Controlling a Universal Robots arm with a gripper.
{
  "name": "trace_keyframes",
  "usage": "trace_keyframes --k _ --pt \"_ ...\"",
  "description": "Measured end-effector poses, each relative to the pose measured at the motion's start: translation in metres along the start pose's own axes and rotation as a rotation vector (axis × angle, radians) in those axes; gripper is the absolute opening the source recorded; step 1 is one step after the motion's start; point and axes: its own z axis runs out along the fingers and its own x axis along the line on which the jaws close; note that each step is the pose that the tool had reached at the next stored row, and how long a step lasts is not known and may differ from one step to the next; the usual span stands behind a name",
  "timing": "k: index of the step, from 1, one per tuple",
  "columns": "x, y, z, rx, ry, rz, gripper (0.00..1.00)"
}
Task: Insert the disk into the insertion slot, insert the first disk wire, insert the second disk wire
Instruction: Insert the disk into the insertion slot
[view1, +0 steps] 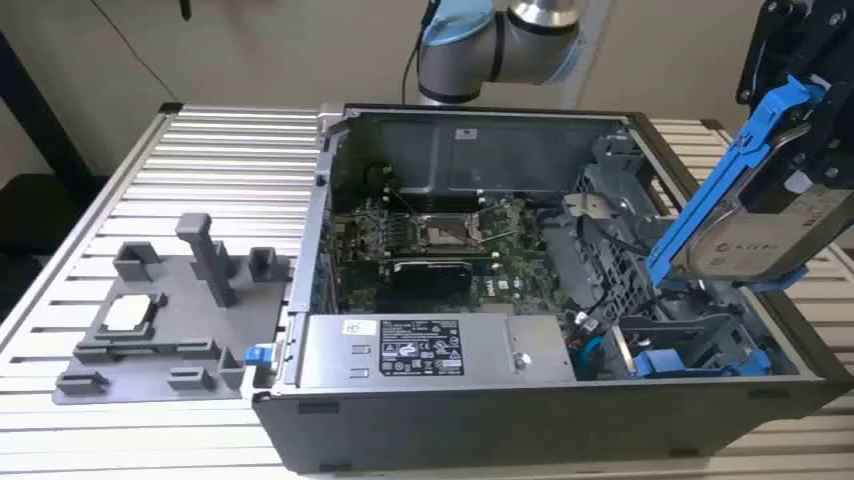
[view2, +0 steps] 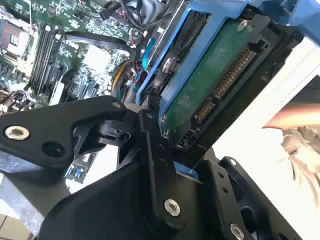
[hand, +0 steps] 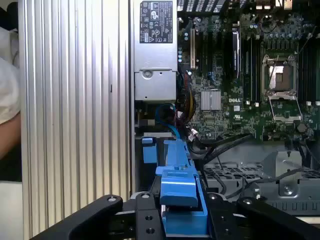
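Note:
My gripper (view1: 807, 150) is shut on the disk (view1: 754, 240), a silver drive in a bright blue carrier bracket (view1: 727, 170). It holds the disk upright above the open computer case, at the exterior view's right. The insertion slot (view1: 687, 335), a grey sheet-metal bay with blue parts, lies just below the disk's lower end. In the second wrist view the black fingers (view2: 152, 150) clamp the disk's blue carrier. The first wrist view shows the blue carrier (hand: 177, 195) between the fingers (hand: 145, 212). A loose blue cable (view1: 594, 350) lies beside the bay; I cannot tell which cables are the disk wires.
A grey power supply box with a white sticker (view1: 414, 350) sits beside the bay, and the motherboard (view1: 441, 235) lies behind it. A grey fixture plate (view1: 160, 320) rests on the slatted table (view1: 200, 160). A person's sleeve (hand: 7, 90) is at the table's edge.

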Motion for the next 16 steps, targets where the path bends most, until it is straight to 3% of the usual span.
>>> trace_keyframes --k 7,16 --pt "0.0001 0.0000 0.0009 0.0000 0.0001 0.000 0.33" --pt "0.0013 -0.0003 0.0073 0.0000 -0.0002 0.000 0.33"
